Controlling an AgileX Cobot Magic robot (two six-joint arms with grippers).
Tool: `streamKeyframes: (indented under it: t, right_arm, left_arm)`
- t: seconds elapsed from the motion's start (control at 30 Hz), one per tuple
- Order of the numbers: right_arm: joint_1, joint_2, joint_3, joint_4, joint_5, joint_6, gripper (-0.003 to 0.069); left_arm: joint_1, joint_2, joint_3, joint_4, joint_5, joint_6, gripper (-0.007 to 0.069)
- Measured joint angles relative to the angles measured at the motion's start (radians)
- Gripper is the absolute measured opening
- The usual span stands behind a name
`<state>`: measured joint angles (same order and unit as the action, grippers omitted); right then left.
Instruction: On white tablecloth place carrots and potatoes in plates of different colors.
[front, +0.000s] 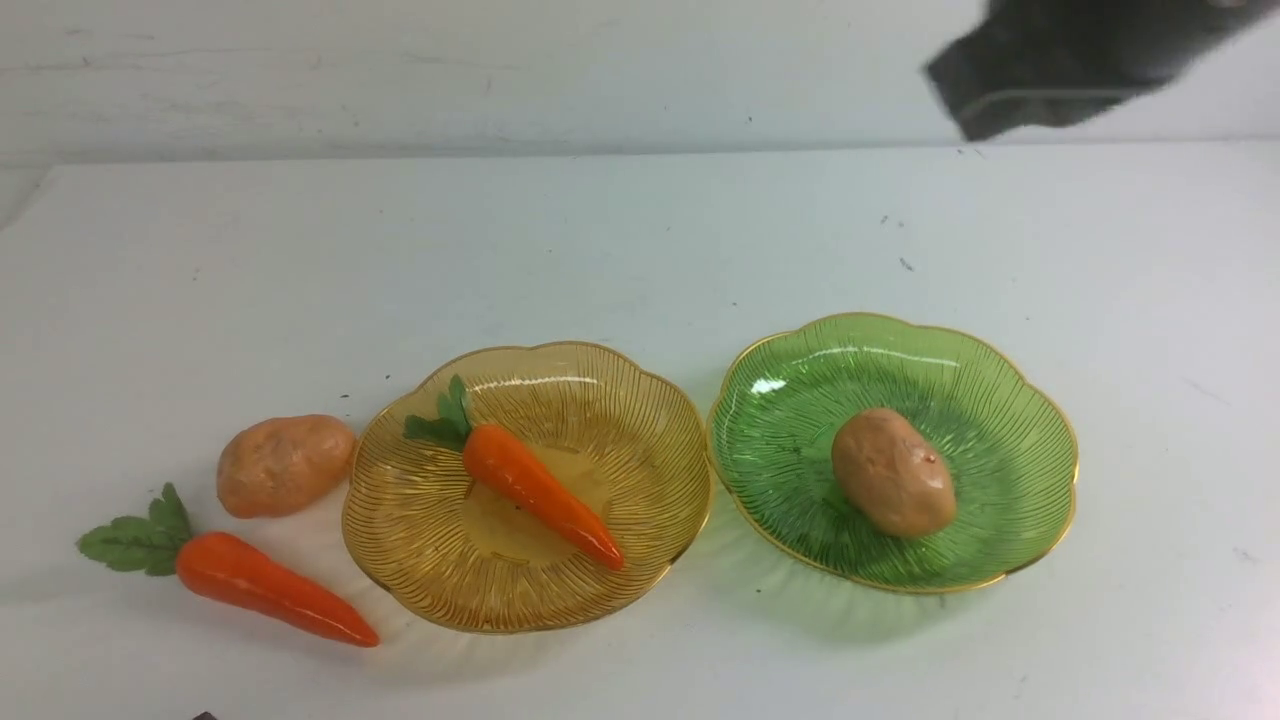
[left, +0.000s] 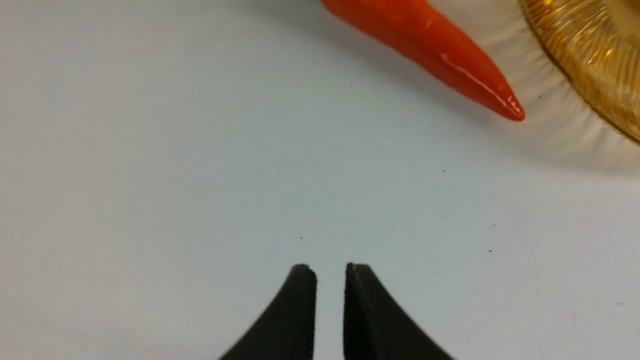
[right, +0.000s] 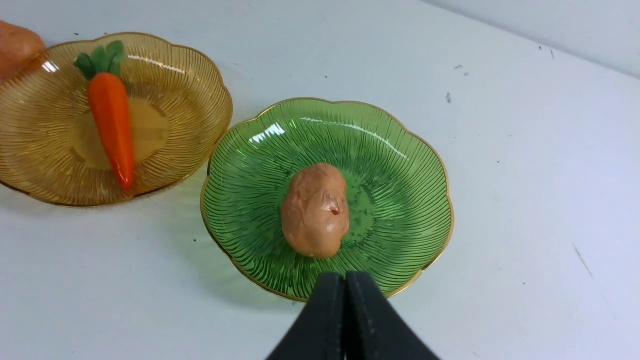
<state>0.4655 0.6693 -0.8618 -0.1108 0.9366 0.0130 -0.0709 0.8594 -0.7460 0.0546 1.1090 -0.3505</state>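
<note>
The loose carrot (front: 265, 585) and potato (front: 285, 465) lie near the tablecloth's (front: 640, 230) front left corner, just beside the yellow plate (front: 400, 560). Both look light, hard and glossy, likely slippery, so the carrot is best pinched across its thick end, not the taper. The left claw (left: 330, 270) is barely parted and empty; the right claw (right: 345, 277) is closed and empty.

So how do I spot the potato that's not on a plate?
Find the amber plate, the left of two dishes on the white tablecloth. Beside its left rim, on the cloth, lies the loose potato. It is stubby and tan, unlike the long orange carrot nearer the camera.
</note>
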Motion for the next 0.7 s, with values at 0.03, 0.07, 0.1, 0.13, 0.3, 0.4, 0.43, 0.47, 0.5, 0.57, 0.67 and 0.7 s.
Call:
streamKeyframes:
  t: [0.03, 0.07, 0.1, 0.13, 0.3, 0.4, 0.43, 0.47, 0.5, 0.57, 0.67, 0.7]
  right_arm:
    - [0.0, 0.0, 0.0, 0.0, 0.0, 0.0, -0.0015]
    - [0.0, 0.0, 0.0, 0.0, 0.001, 0.0, -0.0015]
    - [0.0, 0.0, 0.0, 0.0, 0.001, 0.0, -0.0015]
    - [0.0, 0.0, 0.0, 0.0, 0.001, 0.0, -0.0015]
    - [0.0, 0.0, 0.0, 0.0, 0.002, 0.002, -0.0015]
    - [0.0, 0.0, 0.0, 0.006, 0.0, 0.038, -0.0015]
    - [0.0, 0.0, 0.0, 0.007, -0.001, 0.048, -0.0015]
    - [0.0, 0.0, 0.0, 0.007, -0.001, 0.052, -0.0015]
    - [0.0, 0.0, 0.0, 0.007, -0.001, 0.053, -0.0015]
    - [0.0, 0.0, 0.0, 0.007, -0.001, 0.055, -0.0015]
    - [0.0, 0.0, 0.0, 0.007, -0.001, 0.056, -0.0015]
    - [0.0, 0.0, 0.0, 0.008, -0.001, 0.056, -0.0015]
  left_arm:
    - [0.0, 0.054, -0.002, 0.0, -0.012, -0.018, 0.0097]
    - [0.0, 0.115, -0.002, 0.0, -0.031, -0.031, 0.0143]
    - [0.0, 0.16, -0.002, 0.0, -0.052, -0.036, 0.0199]
    - [0.0, 0.202, -0.003, 0.0, -0.073, -0.048, 0.0243]
    - [0.0, 0.323, -0.014, -0.006, -0.166, -0.147, 0.0419]
    - [0.0, 0.423, -0.014, -0.06, -0.295, -0.266, 0.0531]
    - [0.0, 0.458, -0.014, -0.078, -0.345, -0.297, 0.0554]
    - [0.0, 0.487, -0.014, -0.089, -0.376, -0.32, 0.0568]
    - [0.0, 0.519, -0.014, -0.091, -0.403, -0.342, 0.0575]
    - [0.0, 0.565, -0.014, -0.076, -0.45, -0.361, 0.0578]
    - [0.0, 0.628, -0.014, -0.035, -0.515, -0.414, 0.0578]
    - [0.0, 0.646, -0.014, -0.03, -0.53, -0.44, 0.0578]
